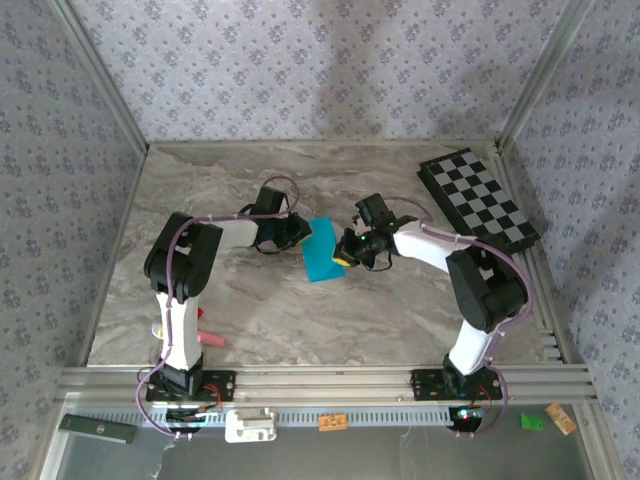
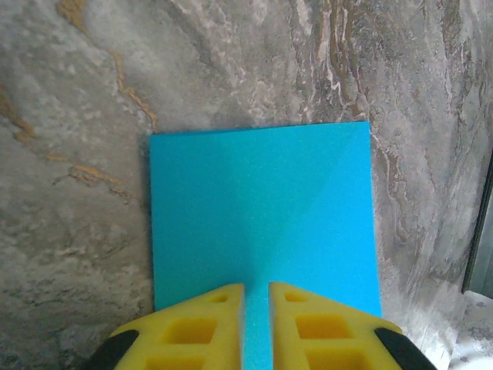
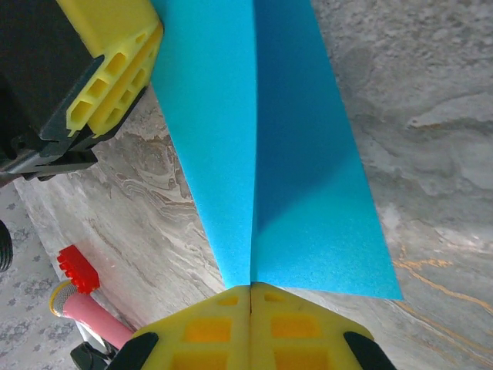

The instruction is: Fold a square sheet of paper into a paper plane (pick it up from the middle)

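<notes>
Grey marble-look tabletop (image 1: 300, 320); lilac patterned wallpaper walls (image 1: 300, 60) (three sides); aluminium rails (image 1: 330, 380) along near edge

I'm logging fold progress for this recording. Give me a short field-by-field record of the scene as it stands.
paper: thin cyan-blue paper sheet, one long crease, not yet a dart
left gripper: closing on one edge of the sheet
right gripper: shut on the opposite edge, at the crease's end
surface: grey marble-patterned table
other items: black-and-white checkered board at far right; red-and-pink object near the left arm's base
</notes>
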### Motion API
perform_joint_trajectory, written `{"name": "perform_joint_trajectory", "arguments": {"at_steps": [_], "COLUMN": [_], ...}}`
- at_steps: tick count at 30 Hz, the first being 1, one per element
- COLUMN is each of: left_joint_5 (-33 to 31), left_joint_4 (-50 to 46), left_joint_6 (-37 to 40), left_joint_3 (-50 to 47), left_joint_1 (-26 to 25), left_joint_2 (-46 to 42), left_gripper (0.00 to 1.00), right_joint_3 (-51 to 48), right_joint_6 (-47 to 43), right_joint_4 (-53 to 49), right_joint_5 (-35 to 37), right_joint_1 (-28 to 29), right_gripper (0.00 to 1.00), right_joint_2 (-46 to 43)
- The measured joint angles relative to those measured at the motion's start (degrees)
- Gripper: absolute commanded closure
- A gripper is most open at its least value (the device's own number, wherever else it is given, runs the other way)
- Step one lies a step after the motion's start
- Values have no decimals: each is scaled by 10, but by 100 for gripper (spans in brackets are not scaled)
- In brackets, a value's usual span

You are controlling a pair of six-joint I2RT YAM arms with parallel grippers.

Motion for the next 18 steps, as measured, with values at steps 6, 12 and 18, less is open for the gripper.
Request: {"name": "perform_joint_trajectory", "arguments": {"at_steps": [6, 12, 18], "left_joint_5": [0, 0, 0], "left_joint_4": [0, 0, 1], "left_joint_6": [0, 0, 0], "left_joint_3": [0, 0, 0], "left_joint_1": [0, 0, 0], "left_joint_2": [1, 1, 2], "left_gripper": [85, 86, 87], "right_joint_3": [31, 53, 55], "right_joint_6": [0, 3, 18], "right_joint_4": [0, 14, 43], "right_joint_5": [2, 11, 22], "right_joint_1": [20, 31, 37], "right_gripper": [100, 100, 100], "right_joint_2": [38, 67, 82]}}
